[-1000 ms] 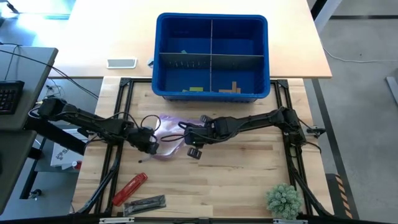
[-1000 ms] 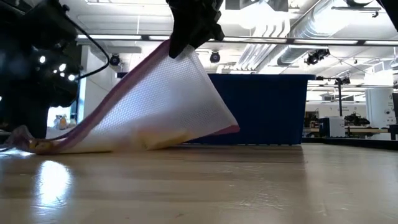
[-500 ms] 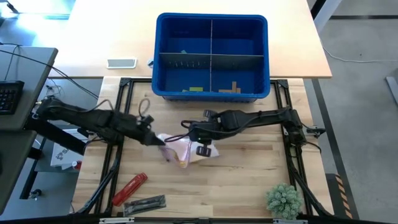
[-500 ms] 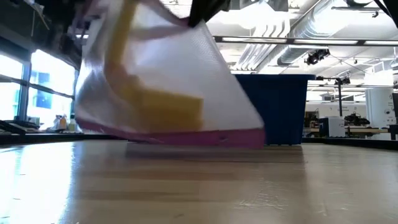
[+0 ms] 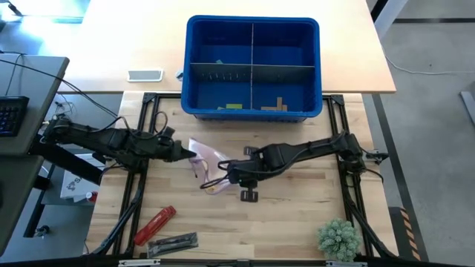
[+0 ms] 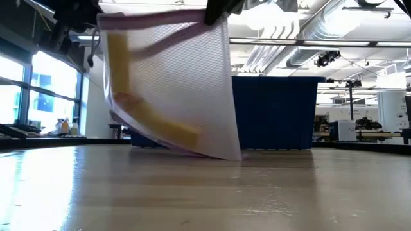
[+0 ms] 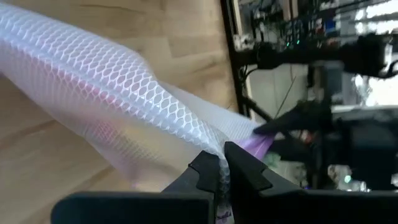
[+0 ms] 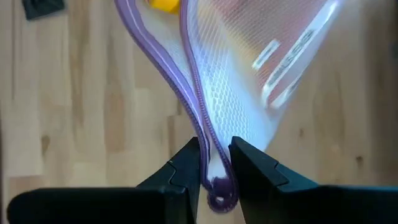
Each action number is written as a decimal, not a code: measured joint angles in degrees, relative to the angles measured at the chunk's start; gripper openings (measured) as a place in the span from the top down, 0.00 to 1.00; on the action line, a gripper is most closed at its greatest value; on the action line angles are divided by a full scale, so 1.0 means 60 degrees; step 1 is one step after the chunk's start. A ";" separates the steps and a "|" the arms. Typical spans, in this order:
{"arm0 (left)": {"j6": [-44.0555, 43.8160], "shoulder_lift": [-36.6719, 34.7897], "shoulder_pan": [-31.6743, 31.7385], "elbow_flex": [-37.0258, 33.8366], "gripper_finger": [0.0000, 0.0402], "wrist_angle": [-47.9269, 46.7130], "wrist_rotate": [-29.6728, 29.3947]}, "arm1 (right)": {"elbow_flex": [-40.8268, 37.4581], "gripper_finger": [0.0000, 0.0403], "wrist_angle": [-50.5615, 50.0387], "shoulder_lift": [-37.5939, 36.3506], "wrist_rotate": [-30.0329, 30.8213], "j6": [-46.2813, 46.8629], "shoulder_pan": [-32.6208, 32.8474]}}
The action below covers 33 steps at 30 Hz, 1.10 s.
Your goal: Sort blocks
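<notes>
A white mesh zip bag (image 5: pixel 210 167) with purple trim hangs between my two grippers over the middle of the table. Yellow blocks (image 6: pixel 159 126) lie inside it, also seen in the right wrist view as a yellow block (image 8: pixel 165 4). My left gripper (image 5: pixel 190 156) is shut on the bag's left end, my right gripper (image 5: pixel 227 175) on its right end. The bag's lowest corner (image 6: pixel 232 156) hangs close to the tabletop; whether it touches, I cannot tell. A few lime and tan blocks (image 5: pixel 278 106) lie in the blue bin (image 5: pixel 252 26). My left gripper pinches the mesh bag (image 7: pixel 208 144) between its two fingers at a gathered fold at the bag's left end. It comes from the table's left, slanting a little downward. My right gripper pinches the end of the purple zip edge (image 8: pixel 205 138) between its two fingers from above, pointing steeply down; the bag hangs below.
The blue bin with four compartments stands at the far side. A red tool (image 5: pixel 154 225) and a dark object (image 5: pixel 172 242) lie near the front left. A small plant (image 5: pixel 338 237) is at the front right. A white flat object (image 5: pixel 145 75) lies left of the bin.
My left gripper has risen and tipped up, lifting the bag's left end off the table. My right gripper has moved toward the near edge and a little up. The bag, which lay slanted with one end on the table, now hangs between both grippers; the yellow blocks have slid inside.
</notes>
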 joint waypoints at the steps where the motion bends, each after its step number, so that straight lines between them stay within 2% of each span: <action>1: -0.0153 0.0000 0.0000 0.0000 1.00 0.0037 -0.0088 | -0.0044 0.83 -0.0021 0.0001 -0.0040 0.0136 0.0046; 7: -0.1264 -0.0004 -0.0218 0.0000 1.00 0.0038 -0.0335 | 0.0139 0.83 -0.0200 -0.0021 -0.0759 0.0926 0.0411; 10: -0.1662 -0.0004 -0.0385 0.0004 1.00 0.0032 -0.0266 | 0.0516 0.83 -0.0362 -0.0146 -0.0811 0.1290 0.0683; 13: -0.2083 -0.0004 -0.0573 0.0004 1.00 0.0024 -0.0319 | 0.1029 0.82 -0.0546 -0.0204 -0.0411 0.1481 0.0936; 16: -0.2495 -0.0004 -0.0741 0.0004 1.00 0.0049 -0.0514 | 0.1397 0.81 -0.0467 -0.0200 0.0457 0.1453 0.1107; 22: -0.3056 -0.0004 -0.1136 0.0007 1.00 0.0119 -0.0701 | 0.1458 0.81 0.0911 -0.0033 0.1932 0.0374 0.1274; 28: -0.3893 -0.0004 -0.1740 0.0011 1.00 0.0133 -0.0695 | 0.1454 0.81 0.1117 0.0471 0.1963 -0.0287 0.1181; 33: -0.4130 -0.0004 -0.1865 0.0011 1.00 -0.0067 -0.0712 | 0.1443 0.81 0.1174 0.0891 0.1366 -0.0506 0.1096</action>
